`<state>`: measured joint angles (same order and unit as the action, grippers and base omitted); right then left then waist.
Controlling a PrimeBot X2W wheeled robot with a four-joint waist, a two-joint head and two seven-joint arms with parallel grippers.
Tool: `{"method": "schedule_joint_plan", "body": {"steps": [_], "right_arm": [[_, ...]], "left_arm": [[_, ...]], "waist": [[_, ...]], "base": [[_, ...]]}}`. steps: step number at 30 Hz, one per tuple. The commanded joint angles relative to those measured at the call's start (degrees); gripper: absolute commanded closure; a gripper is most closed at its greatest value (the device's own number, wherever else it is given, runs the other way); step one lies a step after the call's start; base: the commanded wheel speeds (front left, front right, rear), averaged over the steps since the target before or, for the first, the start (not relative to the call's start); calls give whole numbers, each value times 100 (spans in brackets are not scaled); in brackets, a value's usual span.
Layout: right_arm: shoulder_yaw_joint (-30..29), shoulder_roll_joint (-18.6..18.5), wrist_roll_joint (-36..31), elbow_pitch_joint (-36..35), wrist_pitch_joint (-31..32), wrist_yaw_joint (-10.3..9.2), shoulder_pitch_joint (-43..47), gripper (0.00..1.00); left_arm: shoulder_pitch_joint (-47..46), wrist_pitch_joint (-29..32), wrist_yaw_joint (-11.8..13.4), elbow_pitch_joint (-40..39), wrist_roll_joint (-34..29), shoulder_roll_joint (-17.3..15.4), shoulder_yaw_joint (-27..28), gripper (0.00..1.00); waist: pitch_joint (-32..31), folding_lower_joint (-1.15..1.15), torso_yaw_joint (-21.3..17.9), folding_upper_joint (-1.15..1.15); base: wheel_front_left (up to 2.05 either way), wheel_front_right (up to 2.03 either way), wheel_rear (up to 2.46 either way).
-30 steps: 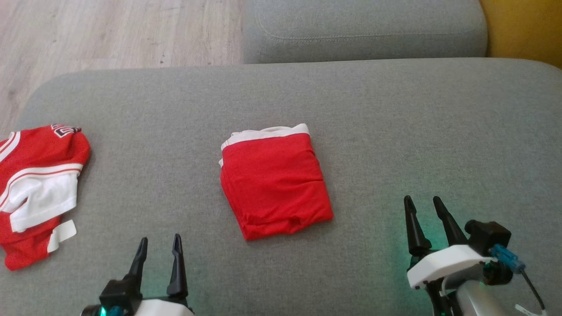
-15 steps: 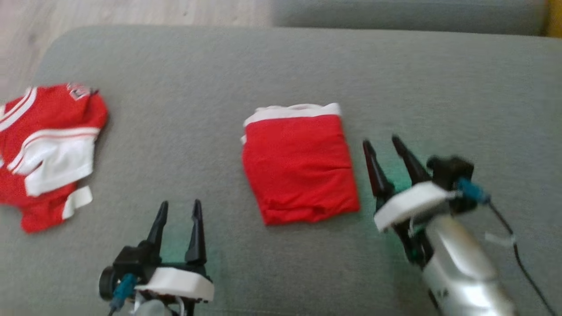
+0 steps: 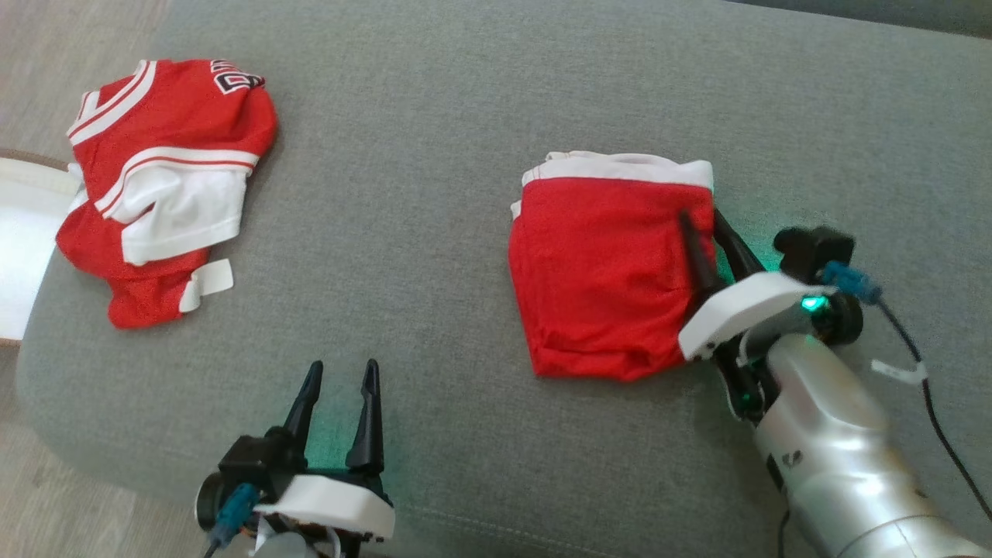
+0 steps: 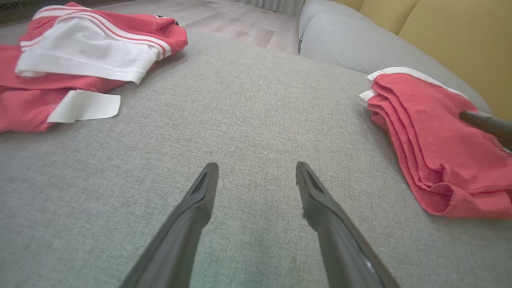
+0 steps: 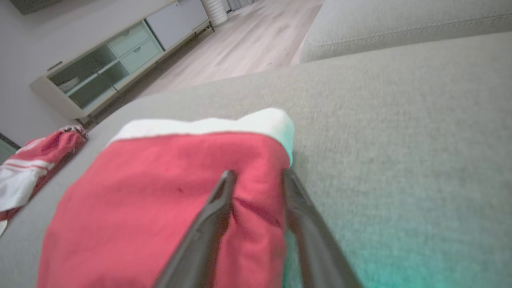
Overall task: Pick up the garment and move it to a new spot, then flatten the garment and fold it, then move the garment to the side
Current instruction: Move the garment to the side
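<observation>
Two narrowly parted fingers [image 3: 695,249] of the right gripper [image 3: 700,218] straddle the folded garment [image 3: 604,271] at centre right; catching top layers alone would unfold it.

Black tapered fingers [image 3: 367,411] on white mounts [image 3: 744,310]
Right gripper [image 3: 700,218], frame right: silver forearm [image 3: 829,434]; blue plug [image 3: 849,280]; black cable [image 3: 942,442]; green light [image 3: 811,303]; left gripper [image 3: 343,366], bottom: blue plug too

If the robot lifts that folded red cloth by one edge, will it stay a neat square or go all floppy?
Probably floppy: the folded red garment is soft stacked layers, and cloth puckers between the fingers of the right gripper. Lifted by that one edge, the layers would likely droop open. Pushed instead, they might bunch on the woven sofa cushion.
</observation>
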<state>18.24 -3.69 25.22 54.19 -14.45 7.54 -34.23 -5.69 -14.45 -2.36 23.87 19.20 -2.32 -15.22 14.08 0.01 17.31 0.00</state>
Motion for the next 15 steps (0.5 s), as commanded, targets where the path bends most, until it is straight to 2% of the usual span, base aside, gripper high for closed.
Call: {"method": "schedule_joint_plan", "body": {"steps": [1, 7, 15], "right_arm": [[44, 81, 39, -127, -54, -5, -52, 100], [-184, 81, 37, -479, -54, -5, 133, 100], [-93, 81, 156, -944, -54, -5, 433, 100]], "left_arm": [[-196, -55, -8, -144, 51, -55, 135, 0], [-231, -55, -48, -182, -57, -55, 218, 0], [-449, -55, -181, -214, -278, -55, 220, 0]], "waist": [[4, -1, -20, 0], [-116, -1, -536, 0], [-283, -1, -1989, 0]], "base": [[0, 0, 0], [0, 0, 0], [0, 0, 0]]}}
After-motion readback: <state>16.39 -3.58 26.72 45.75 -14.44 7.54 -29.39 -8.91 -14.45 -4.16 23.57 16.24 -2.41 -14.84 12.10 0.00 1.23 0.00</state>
